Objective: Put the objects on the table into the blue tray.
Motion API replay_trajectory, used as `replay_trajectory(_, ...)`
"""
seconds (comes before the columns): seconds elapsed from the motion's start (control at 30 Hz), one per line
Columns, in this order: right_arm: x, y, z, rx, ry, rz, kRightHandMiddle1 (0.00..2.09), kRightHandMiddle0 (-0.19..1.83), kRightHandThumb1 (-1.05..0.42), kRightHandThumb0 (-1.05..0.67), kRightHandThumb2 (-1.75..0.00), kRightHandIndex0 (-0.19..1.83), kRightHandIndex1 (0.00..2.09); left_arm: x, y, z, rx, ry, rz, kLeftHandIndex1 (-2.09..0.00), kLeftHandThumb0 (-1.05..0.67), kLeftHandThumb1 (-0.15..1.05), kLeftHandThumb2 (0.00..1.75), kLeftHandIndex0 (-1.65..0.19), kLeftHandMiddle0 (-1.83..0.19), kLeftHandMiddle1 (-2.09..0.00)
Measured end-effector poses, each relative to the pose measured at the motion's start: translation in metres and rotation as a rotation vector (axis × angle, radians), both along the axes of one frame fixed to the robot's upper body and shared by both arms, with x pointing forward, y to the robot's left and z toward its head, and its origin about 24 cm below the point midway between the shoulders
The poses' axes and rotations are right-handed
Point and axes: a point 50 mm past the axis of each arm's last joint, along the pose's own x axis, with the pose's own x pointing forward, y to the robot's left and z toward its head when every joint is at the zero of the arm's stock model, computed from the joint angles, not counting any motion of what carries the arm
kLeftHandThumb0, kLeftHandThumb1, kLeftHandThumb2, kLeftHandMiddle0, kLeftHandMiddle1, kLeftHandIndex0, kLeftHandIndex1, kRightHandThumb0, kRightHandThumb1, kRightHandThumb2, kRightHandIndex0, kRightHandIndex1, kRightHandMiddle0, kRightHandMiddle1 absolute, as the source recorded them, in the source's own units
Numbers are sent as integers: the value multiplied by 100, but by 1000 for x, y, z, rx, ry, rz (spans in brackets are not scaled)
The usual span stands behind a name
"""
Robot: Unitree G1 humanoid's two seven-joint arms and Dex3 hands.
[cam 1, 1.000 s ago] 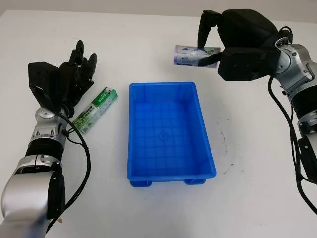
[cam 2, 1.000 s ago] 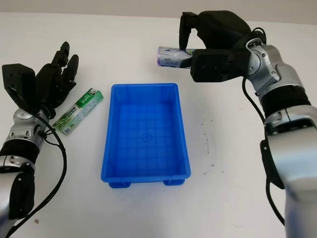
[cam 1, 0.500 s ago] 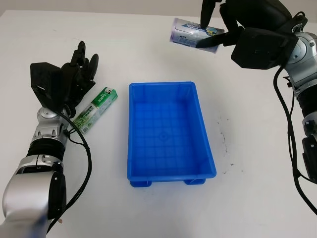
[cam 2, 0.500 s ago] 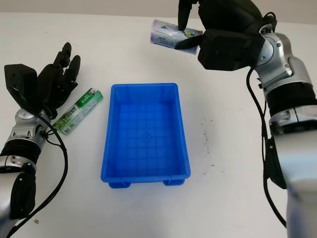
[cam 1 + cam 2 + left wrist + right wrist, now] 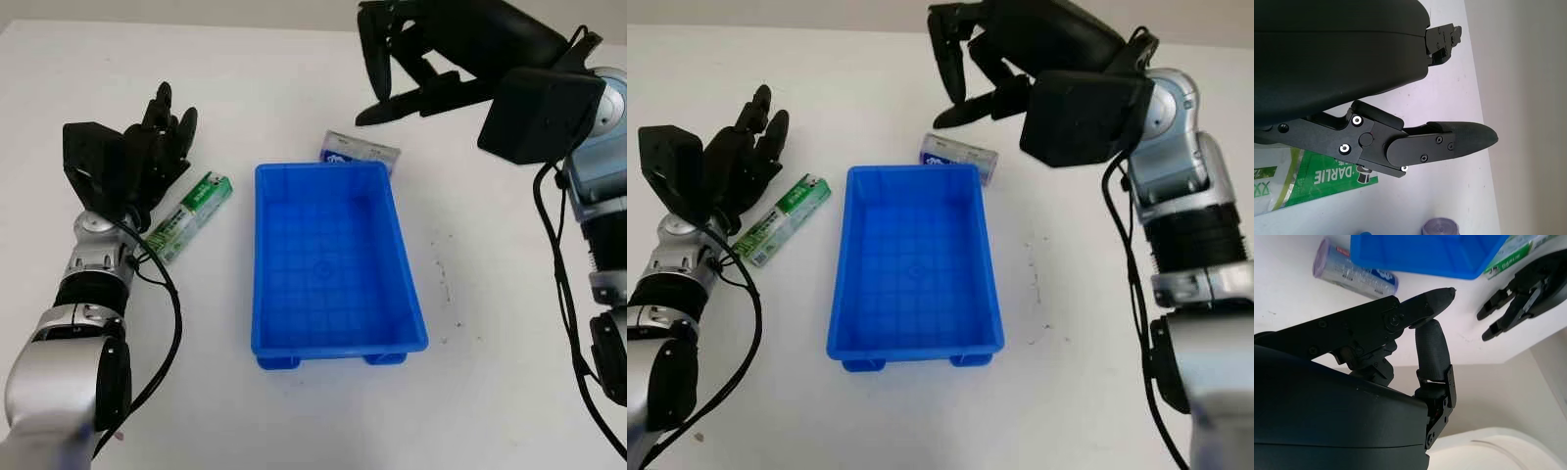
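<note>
- White tabletop (image 5: 490, 392) runs under everything, with a few small dark specks to the right of the tray.
- Blue tray (image 5: 333, 264), a rectangular plastic bin with a gridded floor, sits in the middle of the table with nothing inside it.
- Right hand (image 5: 431, 59) is raised above the table beyond the tray's far right corner; its black fingers (image 5: 1432, 347) are closed and hold nothing, their tips hanging over the table above the roll.
- Left hand (image 5: 147, 157) is at the left side of the table, just beside the green box, on the side away from the tray; it is open and grasps nothing, and I cannot tell whether it touches the box.
- Green box (image 5: 188, 217), a long toothpaste carton with white lettering, lies flat on the table left of the tray, angled with its far end nearer the tray's far left corner and clear of the tray wall.
- Pale purple roll (image 5: 958, 157), a cylinder in a printed blue-and-white wrapper, lies on its side on the table against or just beside the outside of the tray's far wall, near its right corner; it is outside the tray, and part of it is hidden behind the rim.
</note>
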Motion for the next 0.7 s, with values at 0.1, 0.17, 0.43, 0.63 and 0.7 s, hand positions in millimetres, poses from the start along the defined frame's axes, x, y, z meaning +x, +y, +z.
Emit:
replay_trajectory(0.1,0,1,-3,-17,5,-6,209,64,-104,-40,-6,87,209,0,0,0,0,1,-1,0,-74,105,53,19,19,0)
replay_trajectory(0.17,1,0,-3,-24,3,-16,209,50,-103,-40,-5,73,209,0,0,0,-1,1,-1,0,-76,105,53,19,19,0)
replay_trajectory(0.43,15,-13,-6,19,-13,-140,204,26,-98,-43,-4,37,207,0,0,0,-1,1,1,0,-77,105,52,19,19,0)
replay_trajectory(0.63,30,-24,7,110,-113,-323,160,3,-97,-56,-6,12,171,0,0,0,1,-1,3,0,-77,105,53,19,19,0)
replay_trajectory(0.7,36,-24,11,86,-118,-374,107,2,-98,-65,-5,3,120,0,0,0,3,-2,4,0,-77,105,53,19,19,0)
